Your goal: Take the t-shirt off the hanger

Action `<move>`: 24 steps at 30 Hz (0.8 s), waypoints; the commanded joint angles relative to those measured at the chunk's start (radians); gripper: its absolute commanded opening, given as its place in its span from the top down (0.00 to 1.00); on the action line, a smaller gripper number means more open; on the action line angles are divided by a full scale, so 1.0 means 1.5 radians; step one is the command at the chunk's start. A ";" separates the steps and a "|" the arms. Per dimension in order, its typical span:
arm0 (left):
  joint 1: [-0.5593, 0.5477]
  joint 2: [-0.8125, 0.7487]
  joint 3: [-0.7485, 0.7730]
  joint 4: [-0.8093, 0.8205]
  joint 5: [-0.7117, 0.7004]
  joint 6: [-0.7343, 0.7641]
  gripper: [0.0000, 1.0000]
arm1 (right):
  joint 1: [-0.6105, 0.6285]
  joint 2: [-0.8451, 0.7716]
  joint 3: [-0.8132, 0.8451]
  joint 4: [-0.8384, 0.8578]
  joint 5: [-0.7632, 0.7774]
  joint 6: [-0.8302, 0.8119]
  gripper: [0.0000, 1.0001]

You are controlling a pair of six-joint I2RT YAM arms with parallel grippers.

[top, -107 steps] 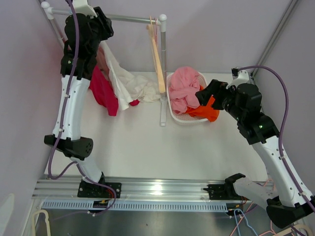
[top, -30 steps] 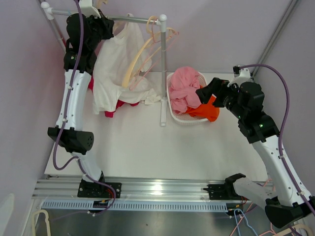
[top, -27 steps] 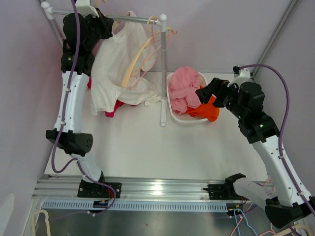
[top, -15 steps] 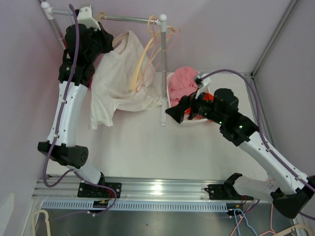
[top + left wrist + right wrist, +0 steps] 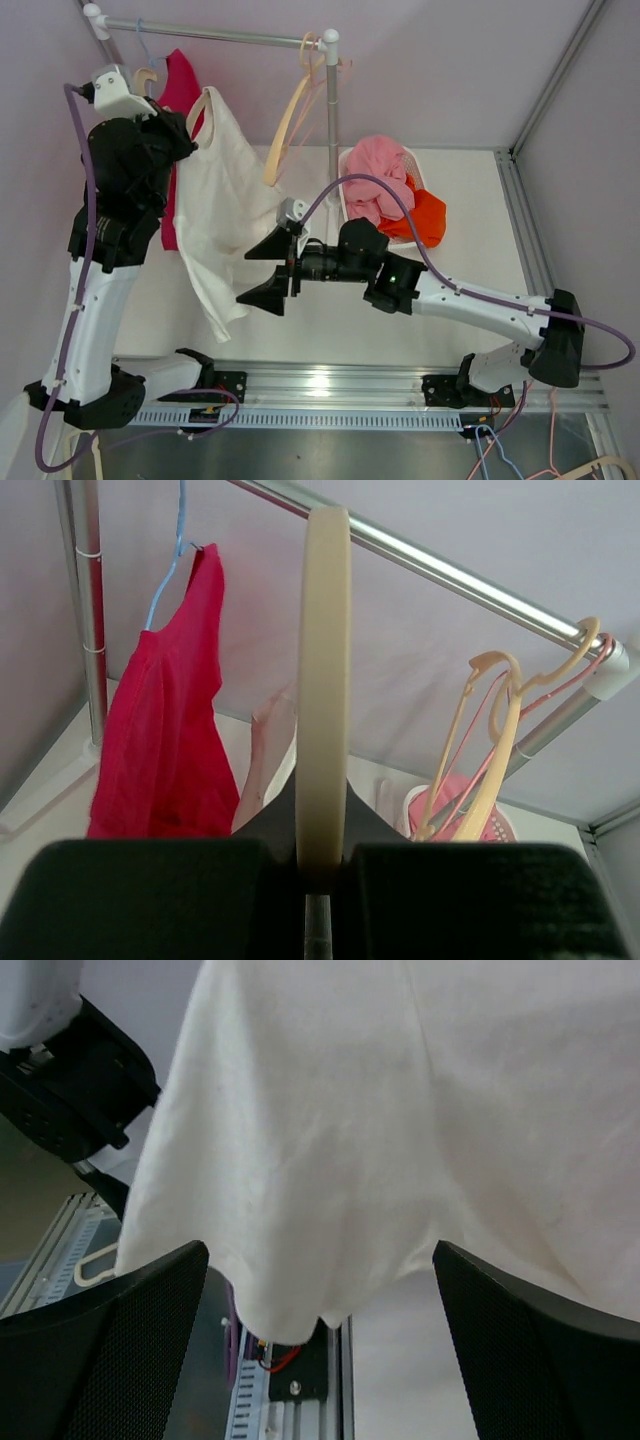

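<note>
Left gripper [image 5: 320, 865] is clamped on the hanger [image 5: 325, 660]. The left wrist view shows the cream bar edge-on, pinched between the two black pads. From above, that gripper [image 5: 178, 125] sits at the shirt's collar, with the hanger's hook [image 5: 150, 80] peeking out beside it. The t-shirt [image 5: 225, 210] hangs below it, on the hanger and in front of the rail [image 5: 220, 35].

Right gripper [image 5: 268, 270] is spread wide, its jaws far apart and gripping nothing, just beside the shirt's lower edge. Its own camera looks between the two dark mesh-faced fingers [image 5: 110, 1350] straight at the cloth [image 5: 330, 1110], whose hem droops between them — whether cloth touches a finger can't be told.

The left wrist view gives what the overhead hides: a red garment [image 5: 160, 740] on a thin blue hanger, and a bunch of bare cream and pink hangers [image 5: 490, 740] hooked at the rail's far end. From above, the red garment [image 5: 180, 100] is half covered by the left arm. The right arm's cable crosses in front of the white mesh basket [image 5: 414, 165], which holds a pink heap [image 5: 378, 185] and an orange piece [image 5: 425, 215].

The shirt is soft, off-white and loosely draped; the rail is shiny metal tube.
</note>
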 commanded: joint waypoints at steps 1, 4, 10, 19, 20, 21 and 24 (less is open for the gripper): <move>-0.014 0.014 -0.008 0.041 -0.039 -0.026 0.99 | 0.028 0.041 0.063 0.133 -0.026 0.007 0.00; -0.019 0.017 -0.016 0.049 -0.042 -0.023 1.00 | 0.047 0.093 0.111 0.149 -0.046 0.017 0.00; -0.021 0.026 -0.017 0.051 -0.041 -0.019 0.99 | 0.071 0.198 0.226 0.128 -0.058 0.031 0.06; -0.023 0.025 -0.022 0.069 -0.036 -0.013 1.00 | 0.110 0.188 0.215 0.064 0.014 -0.010 0.68; -0.023 0.023 -0.024 0.070 -0.036 -0.015 1.00 | 0.115 0.178 0.203 0.066 0.032 -0.019 0.43; -0.022 0.021 -0.034 0.073 -0.036 -0.015 1.00 | 0.121 0.172 0.196 0.062 0.046 -0.029 0.42; -0.024 0.015 -0.044 0.079 -0.041 -0.016 0.99 | 0.126 0.164 0.197 0.039 0.099 -0.031 1.00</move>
